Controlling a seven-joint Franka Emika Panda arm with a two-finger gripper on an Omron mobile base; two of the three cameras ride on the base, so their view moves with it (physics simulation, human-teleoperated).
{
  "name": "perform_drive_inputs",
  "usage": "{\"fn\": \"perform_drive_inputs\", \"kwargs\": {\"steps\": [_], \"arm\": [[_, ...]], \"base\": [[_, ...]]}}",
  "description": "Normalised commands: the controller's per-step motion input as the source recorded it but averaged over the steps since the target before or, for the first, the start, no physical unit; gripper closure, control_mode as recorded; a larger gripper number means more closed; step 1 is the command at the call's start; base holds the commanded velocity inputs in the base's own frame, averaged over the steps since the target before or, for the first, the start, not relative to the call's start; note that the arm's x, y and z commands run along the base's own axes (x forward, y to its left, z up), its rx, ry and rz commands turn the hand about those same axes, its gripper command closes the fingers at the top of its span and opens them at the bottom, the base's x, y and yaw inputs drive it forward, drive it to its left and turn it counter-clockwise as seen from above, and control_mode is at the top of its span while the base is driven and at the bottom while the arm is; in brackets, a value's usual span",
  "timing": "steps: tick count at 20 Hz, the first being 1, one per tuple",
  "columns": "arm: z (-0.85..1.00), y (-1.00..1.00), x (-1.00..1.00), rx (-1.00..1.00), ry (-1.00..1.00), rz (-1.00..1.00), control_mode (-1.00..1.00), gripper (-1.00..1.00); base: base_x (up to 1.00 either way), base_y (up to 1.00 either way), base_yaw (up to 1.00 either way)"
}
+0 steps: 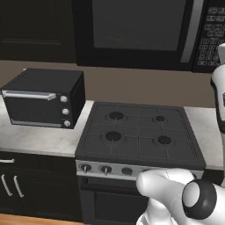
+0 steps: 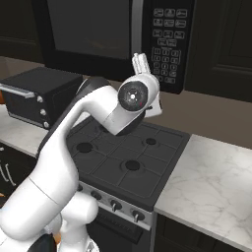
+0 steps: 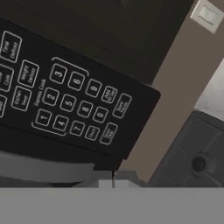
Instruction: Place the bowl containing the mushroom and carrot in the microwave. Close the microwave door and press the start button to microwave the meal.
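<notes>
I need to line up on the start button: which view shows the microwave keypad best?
The hand view: the keypad is close, with digits readable, though rolled. The right base view shows the whole keypad smaller, with the tool just before it. The left base view cuts the keypad off at the edge.

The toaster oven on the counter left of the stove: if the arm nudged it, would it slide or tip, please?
The toaster oven would likely slide, not tip: it looks wide, low and boxy, sitting flat on the counter. Probably fairly heavy for its size. Its smooth black sides may offer the gripper little purchase.
</notes>
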Motion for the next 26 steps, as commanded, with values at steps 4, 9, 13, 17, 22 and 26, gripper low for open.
{"fn": "perform_drive_inputs", "kwargs": {"steps": [4,9,13,17,22,26], "arm": [[0.0,-0.48,0.09,0.04,0.0,0.0,-1.0,1.0],[0.0,-0.37,0.13,0.04,0.0,0.0,-1.0,1.0],[-0.03,-0.06,0.32,0.03,0.0,0.0,-1.0,1.0],[-0.08,0.0,0.34,0.02,0.0,0.0,-1.0,1.0],[-0.29,0.0,0.19,0.0,-0.01,0.0,-1.0,1.0],[-0.23,0.0,0.23,0.0,-0.01,0.0,-1.0,1.0]], "base": [[0.0,0.0,0.0],[0.0,0.0,0.0],[0.0,0.0,0.0],[0.0,0.0,0.0],[0.0,0.0,0.0],[0.0,0.0,0.0]]}}
